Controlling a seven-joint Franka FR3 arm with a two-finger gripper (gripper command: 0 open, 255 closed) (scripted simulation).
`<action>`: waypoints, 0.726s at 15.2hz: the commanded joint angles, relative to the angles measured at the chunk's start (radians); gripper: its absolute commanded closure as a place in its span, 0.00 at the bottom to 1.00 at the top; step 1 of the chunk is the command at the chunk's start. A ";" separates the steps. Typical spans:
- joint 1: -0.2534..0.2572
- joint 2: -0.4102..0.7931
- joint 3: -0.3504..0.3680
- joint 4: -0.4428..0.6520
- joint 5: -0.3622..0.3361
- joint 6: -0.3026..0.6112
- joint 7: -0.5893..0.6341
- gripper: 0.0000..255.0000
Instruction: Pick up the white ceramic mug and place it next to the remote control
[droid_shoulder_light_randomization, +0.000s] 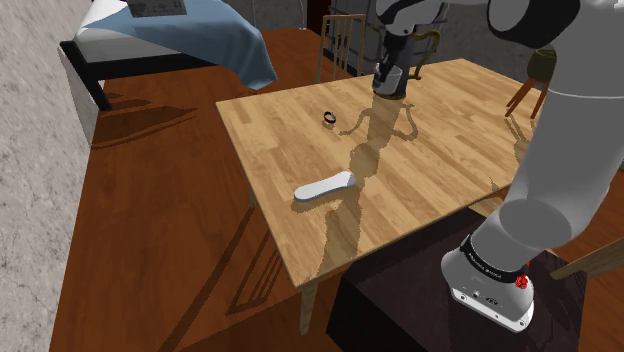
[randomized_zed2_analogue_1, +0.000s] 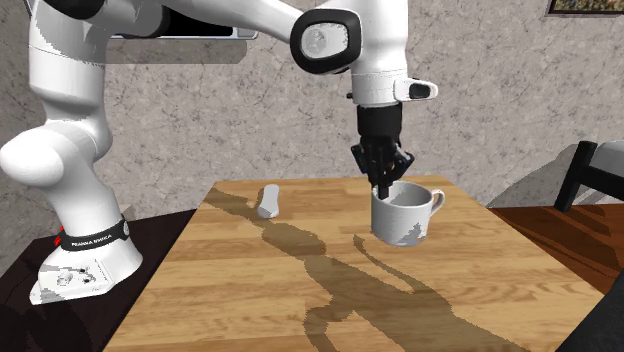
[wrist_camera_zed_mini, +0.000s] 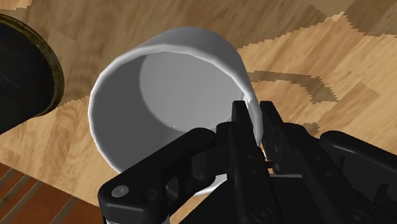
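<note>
**Supervisor:** Mug status first, then walk me across the table from left to right.

**Operator:** It's white and is toward the second exterior view's right, above the wooden table. My gripper has it. In the wrist view the black fingers pinch the rim wall, one inside the cup and one outside, on the side away from the handle.

**Supervisor:** And the sweep?

**Operator:** At that view's far left is the arm's stand. Next comes the white remote, lying flat near the table's far edge. Then there is bare wood, then the mug. From the shoulder view I also see a small black ring on the table, apart from both the remote and the mug.

**Supervisor:** Which step are you on?

**Operator:** I'd say the mug is lifted and the carry to the remote is due. The base is clear of the wood.

**Supervisor:** Next move?

**Operator:** I'd carry it toward the remote, keeping off the ring. Then I'd set it down just beside the remote without nudging it. A rim pinch could let the mug tilt, so I'd go slowly.
</note>
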 joint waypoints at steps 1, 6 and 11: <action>0.036 -0.024 0.008 -0.030 -0.018 0.010 0.048 1.00; 0.122 -0.069 0.036 -0.085 -0.059 0.029 0.172 1.00; 0.200 -0.091 0.069 -0.110 -0.091 0.035 0.295 1.00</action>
